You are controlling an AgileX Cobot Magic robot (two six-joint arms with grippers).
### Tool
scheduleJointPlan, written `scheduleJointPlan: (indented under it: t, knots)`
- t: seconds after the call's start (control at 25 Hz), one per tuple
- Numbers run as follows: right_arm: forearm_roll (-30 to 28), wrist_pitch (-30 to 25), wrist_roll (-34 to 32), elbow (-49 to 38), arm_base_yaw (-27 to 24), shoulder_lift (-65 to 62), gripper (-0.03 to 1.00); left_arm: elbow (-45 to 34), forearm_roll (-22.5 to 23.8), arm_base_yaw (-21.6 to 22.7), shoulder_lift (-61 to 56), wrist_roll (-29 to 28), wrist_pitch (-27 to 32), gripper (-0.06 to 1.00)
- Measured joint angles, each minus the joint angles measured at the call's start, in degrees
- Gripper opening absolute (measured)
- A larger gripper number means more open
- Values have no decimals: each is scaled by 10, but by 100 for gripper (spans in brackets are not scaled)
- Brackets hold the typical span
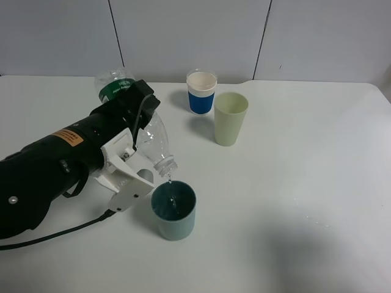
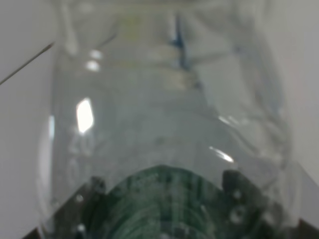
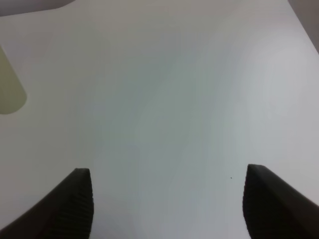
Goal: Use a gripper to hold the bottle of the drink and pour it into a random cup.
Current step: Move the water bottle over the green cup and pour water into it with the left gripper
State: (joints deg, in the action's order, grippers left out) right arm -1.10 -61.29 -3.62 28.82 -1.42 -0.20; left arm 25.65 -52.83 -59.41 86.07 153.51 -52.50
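Note:
My left gripper is shut on the bottle of the drink, a clear plastic bottle with a green label, tipped steeply with its open neck pointing down. A thin stream of liquid falls from the neck into the dark teal cup, which stands upright on the table just below it. In the left wrist view the clear bottle fills the picture, and its green label shows blurred through it. Over bare white table, my right gripper stands open, holding nothing; the exterior high view does not show it.
A blue-and-white cup and a pale yellow-green tumbler stand upright behind the pouring spot; the tumbler's edge shows in the right wrist view. A black cable trails from the left arm across the white table.

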Motion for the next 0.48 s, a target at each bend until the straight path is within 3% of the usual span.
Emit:
scheduleJointPlan:
  t: [0.48]
  knots:
    - [0,0,0,0,0,0,63,-1,25,0,0,-4,-7,50]
